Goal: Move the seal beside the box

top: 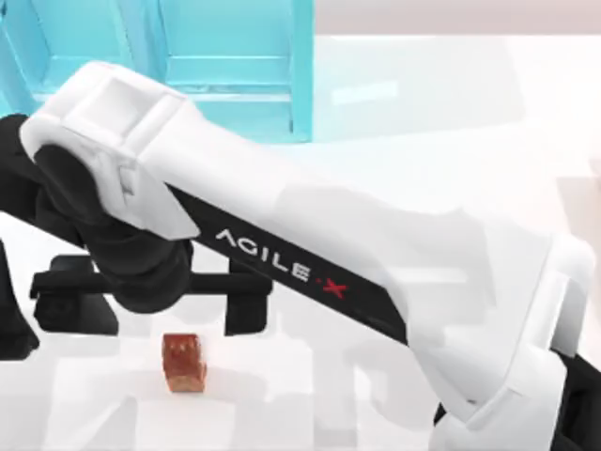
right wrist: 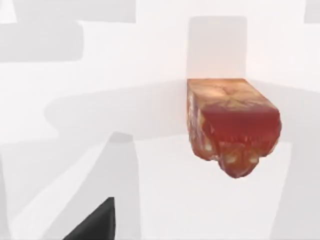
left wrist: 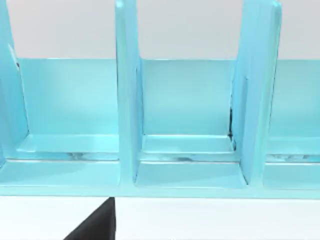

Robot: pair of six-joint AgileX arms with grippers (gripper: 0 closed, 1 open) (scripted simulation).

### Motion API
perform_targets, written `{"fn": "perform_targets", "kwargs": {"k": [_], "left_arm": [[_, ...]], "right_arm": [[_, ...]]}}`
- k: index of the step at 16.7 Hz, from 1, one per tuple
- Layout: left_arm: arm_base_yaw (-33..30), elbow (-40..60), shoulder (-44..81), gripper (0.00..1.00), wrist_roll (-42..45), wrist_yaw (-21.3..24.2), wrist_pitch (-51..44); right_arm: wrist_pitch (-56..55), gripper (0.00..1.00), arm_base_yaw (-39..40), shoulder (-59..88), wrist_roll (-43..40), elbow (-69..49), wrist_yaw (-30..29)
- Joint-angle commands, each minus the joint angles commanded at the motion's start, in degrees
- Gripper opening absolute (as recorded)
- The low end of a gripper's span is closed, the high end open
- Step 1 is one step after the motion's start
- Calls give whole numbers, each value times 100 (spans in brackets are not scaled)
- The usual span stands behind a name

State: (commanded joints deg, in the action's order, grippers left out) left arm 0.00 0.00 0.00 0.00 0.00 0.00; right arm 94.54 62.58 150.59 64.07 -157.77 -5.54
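The seal (top: 183, 362) is a small reddish-brown, orange-mottled block standing on the white table near the front, left of centre. It appears large in the right wrist view (right wrist: 232, 125). My right gripper (top: 164, 310) reaches across from the lower right and is open, its black fingers (top: 246, 310) spread wide. The seal sits just in front of the gap between them, touching neither. The box (top: 235, 66) is a cyan container with upright dividers at the back of the table, and the left wrist view faces its compartments (left wrist: 180, 100).
My left arm (top: 11, 319) is parked at the table's left edge. The white right arm link (top: 376, 254) crosses diagonally over the middle of the table. White table surface lies between the seal and the box.
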Motion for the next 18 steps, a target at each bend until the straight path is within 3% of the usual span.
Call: {"fn": "perform_targets", "kwargs": {"k": [4, 11, 18], "left_arm": [[0, 0, 0, 100, 0, 0, 0], [0, 0, 0, 100, 0, 0, 0], [0, 0, 0, 100, 0, 0, 0]], "right_arm": [[-568, 100, -16, -95, -40, 654, -5], [-2380, 100, -59, -400, -84, 2808, 1], [-2695, 100, -62, -431, -88, 3132, 1]]}}
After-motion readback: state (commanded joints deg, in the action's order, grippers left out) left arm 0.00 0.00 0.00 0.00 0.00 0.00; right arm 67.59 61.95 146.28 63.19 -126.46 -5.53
